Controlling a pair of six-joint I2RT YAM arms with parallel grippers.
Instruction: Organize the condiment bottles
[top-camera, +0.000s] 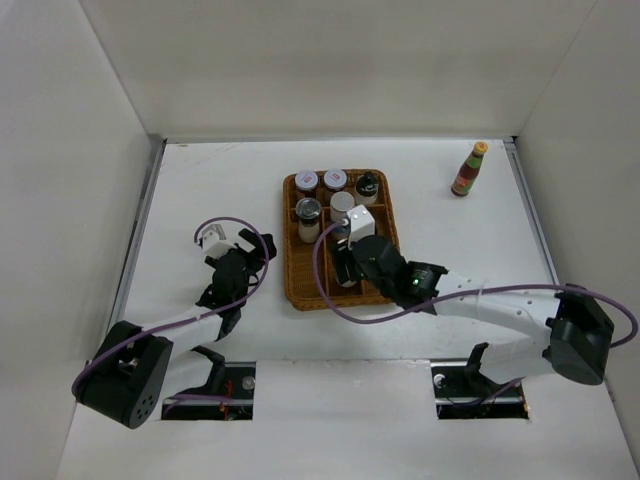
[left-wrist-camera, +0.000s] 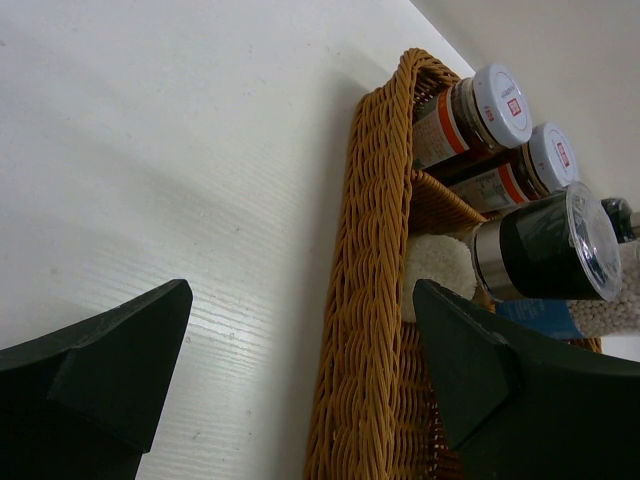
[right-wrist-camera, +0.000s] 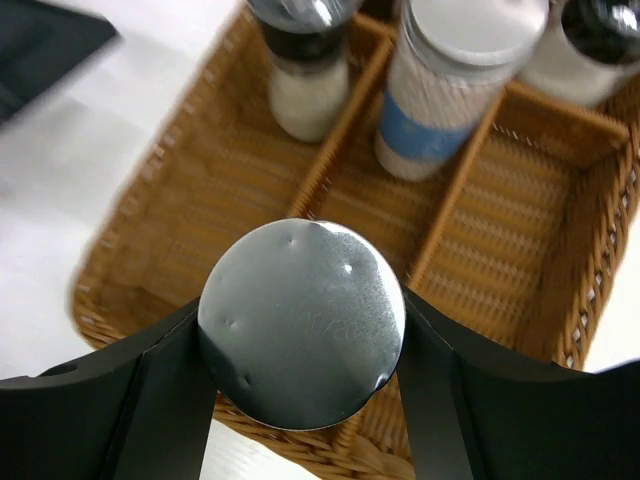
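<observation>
Our right claw (right-wrist-camera: 300, 345) is pinching a small cylinder with a dented silver top (right-wrist-camera: 300, 310). Its black fingers (right-wrist-camera: 160, 400) press on either side just under the lid, and the container is tilted, not yet upright to go straight down between dividers. It sits over the near end of the brown wicker tray (right-wrist-camera: 130, 250) (the lid hides its base, so we cannot tell whether it touches the weave).

Beyond it stand a white-and-blue cylinder with a silver top (right-wrist-camera: 440, 110), a glass jar with a black collar (right-wrist-camera: 300, 85) and a black-capped bottle (right-wrist-camera: 600, 35). Each is upright in its own cell, which we judge is the order aimed at. From overhead, a short jar with a white lid (top-camera: 306, 181) and a second white-lidded jar (top-camera: 335, 179) fill the far row.

Our left claw (left-wrist-camera: 300, 330) is spread wide and holds nothing. It sits low, just beside the tray's left wall, and we take it to be parked out of the right arm's way.

The red sauce bottle with a yellow cap (top-camera: 468, 170) stands alone toward the far right corner, well apart from the tray, and is likely the one left to bring in.

The white bench (top-camera: 200, 180) is matte with a faint grain. Plain white walls (top-camera: 60, 150) close it in on three sides, and the arm bases are bolted into cut-outs at its near edge.
</observation>
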